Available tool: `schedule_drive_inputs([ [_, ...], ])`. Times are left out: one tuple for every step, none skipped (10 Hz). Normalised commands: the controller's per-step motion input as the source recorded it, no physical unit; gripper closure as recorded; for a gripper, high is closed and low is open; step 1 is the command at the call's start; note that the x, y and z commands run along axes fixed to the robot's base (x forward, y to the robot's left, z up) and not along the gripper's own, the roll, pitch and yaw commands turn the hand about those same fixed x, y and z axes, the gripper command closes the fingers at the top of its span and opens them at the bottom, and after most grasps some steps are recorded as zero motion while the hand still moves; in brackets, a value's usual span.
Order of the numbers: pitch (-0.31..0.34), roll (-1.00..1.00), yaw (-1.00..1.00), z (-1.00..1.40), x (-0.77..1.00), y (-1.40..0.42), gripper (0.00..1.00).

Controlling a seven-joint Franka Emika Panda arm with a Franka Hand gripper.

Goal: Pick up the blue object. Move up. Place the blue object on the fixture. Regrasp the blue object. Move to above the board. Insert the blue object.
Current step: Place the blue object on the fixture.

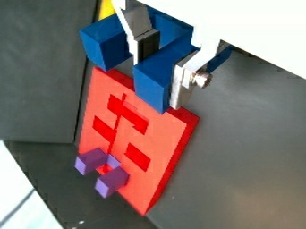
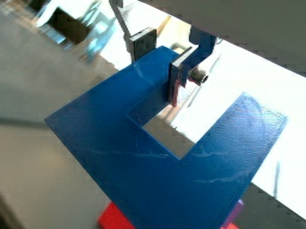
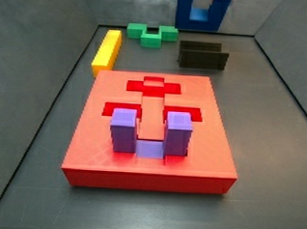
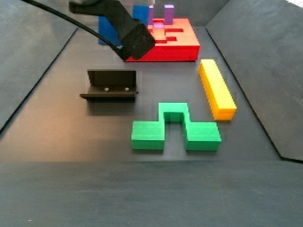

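— Purple block [image 3: 142, 130] stands nearest to you in a side view, in the red board [image 3: 102, 152]. Do you see it?
— Yes. And farther back?
— You find the fixture [image 3: 202, 55], the green block [image 3: 154, 33] and the yellow bar [image 3: 108, 48] on the floor.
— And the gripper?
— Your gripper [image 1: 162, 54] is high in the air, over the board in a wrist view, clenched on the blue object [image 1: 143, 58].

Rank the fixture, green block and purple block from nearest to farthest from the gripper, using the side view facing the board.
Gripper holds the blue object high at the back.
1. Fixture, just below it.
2. Green block, back, beside the yellow bar.
3. Purple block, on the board, in front.
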Motion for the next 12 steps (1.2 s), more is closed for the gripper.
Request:
schedule_drive_inputs([
  [-0.151, -0.03, -0.04, 0.0, -0.13, 0.05, 1.0],
  [0.0, 0.03, -0.04, -0.03, 0.07, 0.0, 1.0],
  [0.0, 0.31, 0.01, -0.11, 0.28, 0.11, 1.0],
  [0.051, 0.57, 0.13, -0.06, 0.4, 0.19, 1.0],
  [0.146, 0.77, 0.14, -0.01, 0.41, 0.18, 1.0],
  [0.174, 0.83, 0.13, -0.01, 0.38, 0.14, 1.0],
  [0.166, 0.77, 0.13, -0.09, 0.39, 0.08, 1.0],
  [0.174, 0.77, 0.14, -0.13, 0.39, 0.11, 1.0],
  [0.08, 0.47, 0.13, -0.25, 0.23, 0.05, 1.0],
  [0.0, 0.2, 0.12, -0.46, 0.15, 0.03, 1.0],
  [-0.031, 0.09, 0.13, -0.55, 0.1, 0.07, 1.0],
  [-0.017, 0.05, 0.12, -0.55, 0.04, 0.09, 1.0],
])
